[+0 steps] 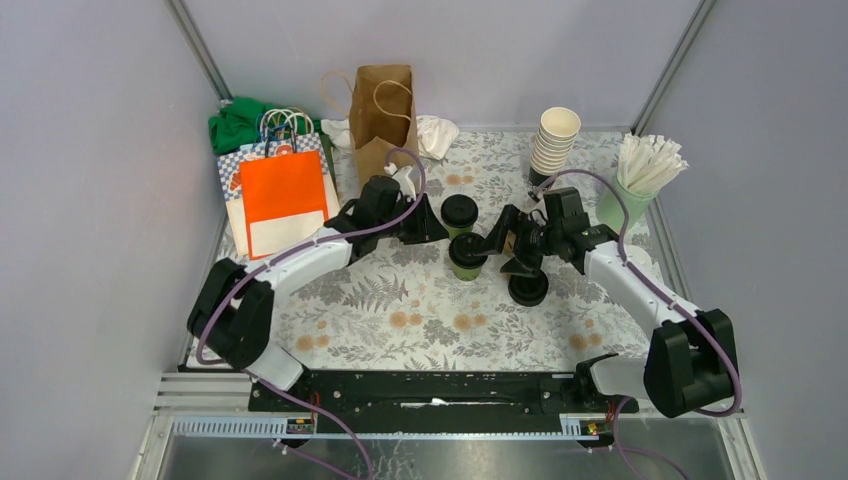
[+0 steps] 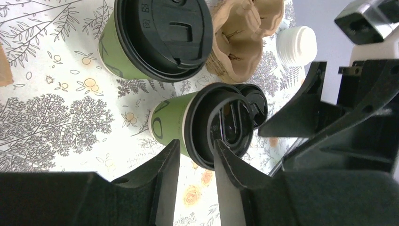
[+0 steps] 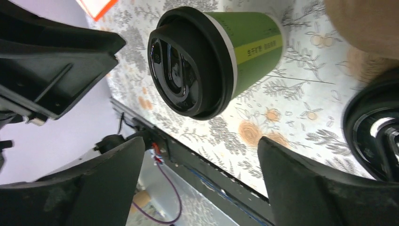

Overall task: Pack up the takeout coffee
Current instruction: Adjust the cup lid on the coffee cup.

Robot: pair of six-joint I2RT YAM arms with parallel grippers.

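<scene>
The takeout coffee cups point(image 1: 459, 212) stand lidded on the tabletop point(image 1: 400, 310), near the brown paper bag point(image 1: 383, 110), on its side toward the arms. Their paper walls look light and crushable and the lids slick, so grip mid-body, gently. Left jaws narrowly apart by one lid; right jaws wide apart, empty. The pale band's print is too small to read

Two dark-green paper cups, black plastic lids: rear cup point(image 1: 459, 213), front cup point(image 1: 467, 255), near each other on floral tablecloth point(image 1: 400, 320).
</scene>
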